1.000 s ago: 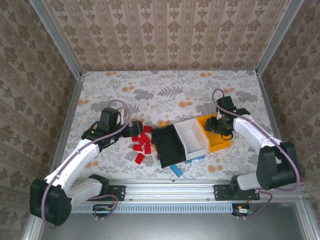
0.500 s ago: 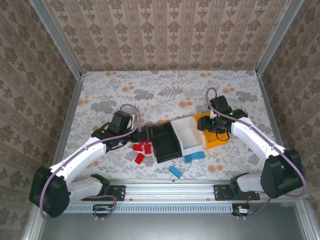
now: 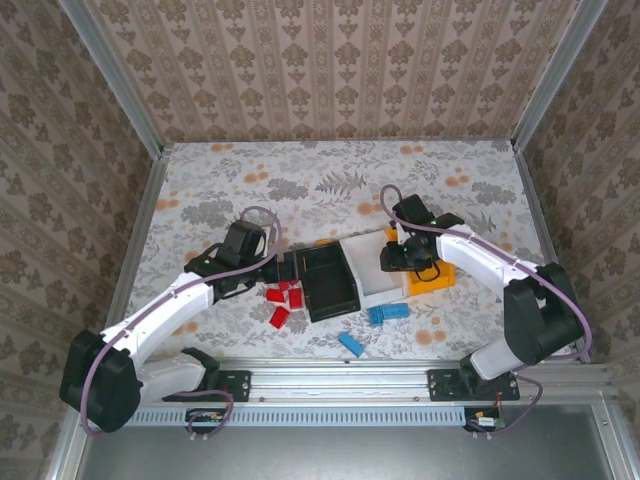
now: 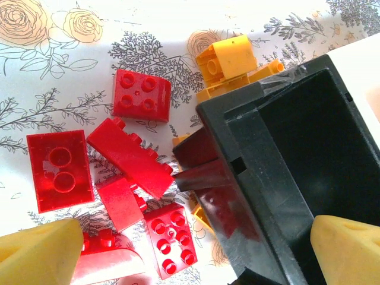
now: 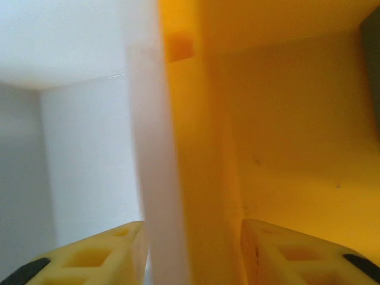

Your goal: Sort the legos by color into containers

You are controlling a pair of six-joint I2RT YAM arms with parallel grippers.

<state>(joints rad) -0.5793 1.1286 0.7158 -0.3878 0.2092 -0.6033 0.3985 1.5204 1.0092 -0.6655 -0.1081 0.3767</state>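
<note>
- Top external view: the containers (image 3: pixel 352 300) lie as a joined row near the middle of the table (image 3: pixel 300 190), slightly skewed; black tray (image 3: pixel 332 280) on the left, white tray (image 3: pixel 372 276) in the middle, yellow-orange tray (image 3: pixel 441 282) on the right.
- Left gripper (image 3: pixel 287 268): positioned at the left end of the black tray; jaws stand wide apart and clamp nothing; in the left wrist view one of the fingertips (image 4: pixel 41 249) sits over the red legos, the other over the tray's interior, with the tray wall between them.
- Right gripper (image 3: pixel 398 262): positioned over the junction of the white and yellow-orange trays; in the right wrist view the twin wall stands between the pads (image 5: pixel 89 258), one on the white side, one on the orange side; jaws are closing around that wall, not yet gripping the containers.
- Red legos (image 3: pixel 283 297): clustered on the table just left of the black tray.
- Blue legos (image 3: pixel 388 313): on the table just near-side of the white tray; one lies further toward the near edge.
- Orange legos (image 4: pixel 228 58): on the table against the black tray's outer corner.
</note>
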